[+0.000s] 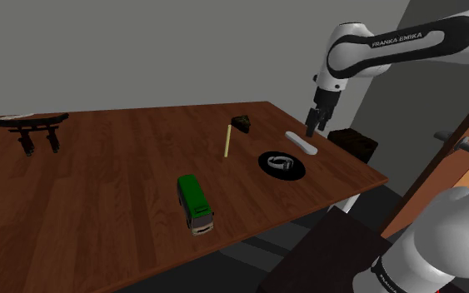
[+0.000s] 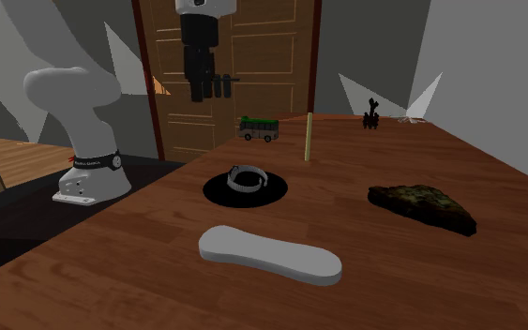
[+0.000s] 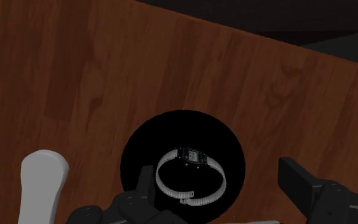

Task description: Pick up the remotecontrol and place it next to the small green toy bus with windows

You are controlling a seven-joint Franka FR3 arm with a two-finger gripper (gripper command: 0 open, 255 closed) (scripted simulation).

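My claw (image 1: pixel 311 129) hangs open above the counter (image 1: pixel 107 216), holding nothing. In the wrist view its two fingers stand wide apart over a black plate (image 3: pixel 139 146) with a watch (image 3: pixel 190 175) on it. The pale grey shoe insole (image 1: pixel 301 142) lies flat on the counter just beside that plate, off to the outside of one finger (image 3: pixel 147 184) and not between them. It is near the counter's edge at the shoulder view's right. The green toy bus (image 1: pixel 195 202) stands well apart, close to the near edge, with bare wood around it.
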